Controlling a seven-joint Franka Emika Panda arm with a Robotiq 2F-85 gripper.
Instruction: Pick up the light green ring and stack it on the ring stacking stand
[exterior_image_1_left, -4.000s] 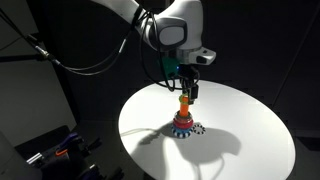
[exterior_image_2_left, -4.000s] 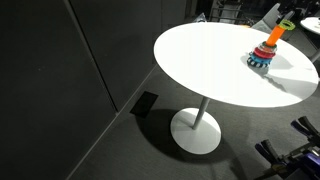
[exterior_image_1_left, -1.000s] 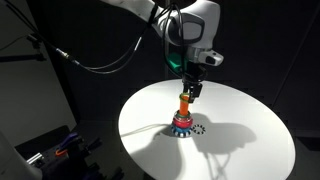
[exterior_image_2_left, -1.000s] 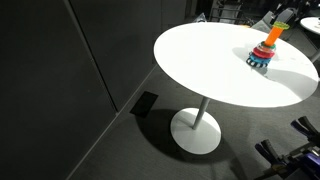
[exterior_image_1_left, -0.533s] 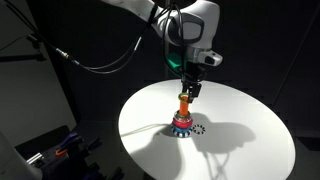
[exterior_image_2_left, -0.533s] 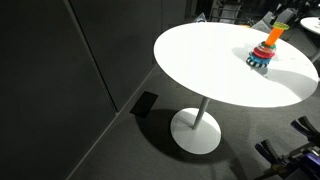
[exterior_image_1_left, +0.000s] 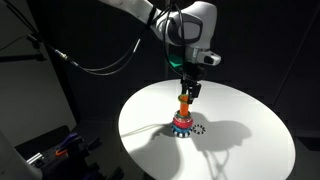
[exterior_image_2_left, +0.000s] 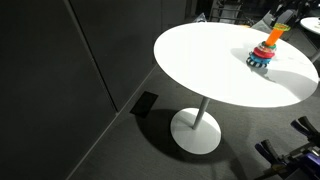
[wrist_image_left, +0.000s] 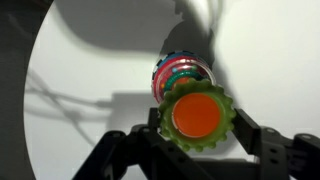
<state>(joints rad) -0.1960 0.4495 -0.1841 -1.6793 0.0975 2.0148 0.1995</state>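
In the wrist view the light green ring (wrist_image_left: 197, 146), with its toothed edge, sits around the top of the orange peg (wrist_image_left: 197, 115) of the ring stacking stand (wrist_image_left: 180, 72). The stand's red and teal rings show lower down on the peg. My gripper (wrist_image_left: 198, 125) is shut on the light green ring, one finger on each side. In the first exterior view the gripper (exterior_image_1_left: 189, 90) (exterior_image_2_left: 283, 20) hangs straight above the stand (exterior_image_1_left: 183, 121) (exterior_image_2_left: 264, 52). The ring is small but can be made out there.
The stand is on a round white table (exterior_image_1_left: 240, 150) (exterior_image_2_left: 200, 70) with a single pedestal foot (exterior_image_2_left: 196, 130), in dark surroundings. Cables (exterior_image_1_left: 90, 62) hang off the arm. Dark equipment (exterior_image_1_left: 55, 150) stands on the floor beside the table.
Since four seconds ago the arm's head has shifted a little to the right over the stand. Over the last second nothing visibly moved.
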